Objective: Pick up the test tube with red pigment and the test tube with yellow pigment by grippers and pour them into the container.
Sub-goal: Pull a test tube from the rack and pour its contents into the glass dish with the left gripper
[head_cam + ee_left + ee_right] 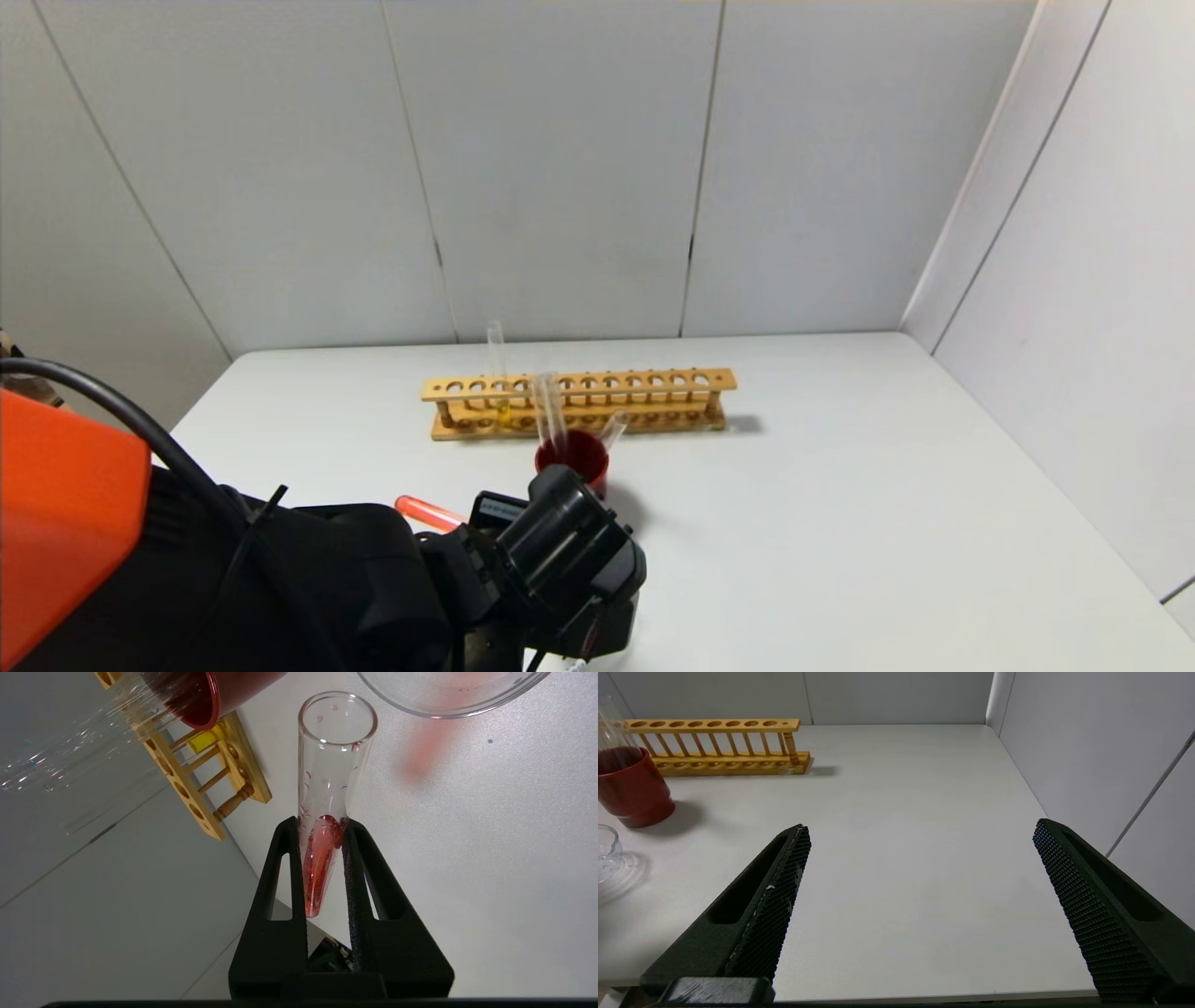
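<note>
Grey walls stand around the white worktop [840,523]. The left hand [322,830] squeezes the test tube with red pigment [327,812], tipped near the container [448,700]. Tip slowly, mouth over the rim. The right hand [920,868] waits, spread wide.

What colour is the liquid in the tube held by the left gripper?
Orange-red. The left wrist view shows the test tube best, between the left gripper fingers.
</note>
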`<state>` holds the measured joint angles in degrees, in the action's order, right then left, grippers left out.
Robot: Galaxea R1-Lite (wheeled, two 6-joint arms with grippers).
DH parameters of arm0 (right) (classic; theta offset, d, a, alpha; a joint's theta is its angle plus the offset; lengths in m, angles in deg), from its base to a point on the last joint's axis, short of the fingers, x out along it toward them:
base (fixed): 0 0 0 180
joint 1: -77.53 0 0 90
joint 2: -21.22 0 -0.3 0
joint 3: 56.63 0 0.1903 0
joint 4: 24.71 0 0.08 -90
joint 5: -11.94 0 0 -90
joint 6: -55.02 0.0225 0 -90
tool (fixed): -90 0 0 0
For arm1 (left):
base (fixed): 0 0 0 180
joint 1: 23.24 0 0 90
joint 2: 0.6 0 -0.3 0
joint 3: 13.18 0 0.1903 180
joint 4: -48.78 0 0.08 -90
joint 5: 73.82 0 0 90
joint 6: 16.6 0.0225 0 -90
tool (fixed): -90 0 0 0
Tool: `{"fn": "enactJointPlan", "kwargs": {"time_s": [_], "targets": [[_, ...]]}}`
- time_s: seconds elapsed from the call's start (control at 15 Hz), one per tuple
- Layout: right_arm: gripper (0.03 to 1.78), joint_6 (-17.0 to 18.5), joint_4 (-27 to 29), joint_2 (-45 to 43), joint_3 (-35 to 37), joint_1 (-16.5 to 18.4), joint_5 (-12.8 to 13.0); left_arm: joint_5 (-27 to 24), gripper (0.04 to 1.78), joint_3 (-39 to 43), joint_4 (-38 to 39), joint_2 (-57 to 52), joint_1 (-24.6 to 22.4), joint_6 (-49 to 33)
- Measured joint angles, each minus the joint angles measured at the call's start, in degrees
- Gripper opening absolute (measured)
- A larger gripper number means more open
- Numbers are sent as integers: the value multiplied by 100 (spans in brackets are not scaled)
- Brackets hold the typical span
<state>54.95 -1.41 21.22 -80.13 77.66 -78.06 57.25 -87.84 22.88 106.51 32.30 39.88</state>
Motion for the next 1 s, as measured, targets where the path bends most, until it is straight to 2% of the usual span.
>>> {"fn": "enactJointPlan", "kwargs": {"time_s": [0.53,1.0], "targets": [[174,0,0,0,0,2,0,16,30,21,-250,87,-6,88],[174,0,0,0,-2,-2,0,16,30,-268,-380,149,-61,451]]}}
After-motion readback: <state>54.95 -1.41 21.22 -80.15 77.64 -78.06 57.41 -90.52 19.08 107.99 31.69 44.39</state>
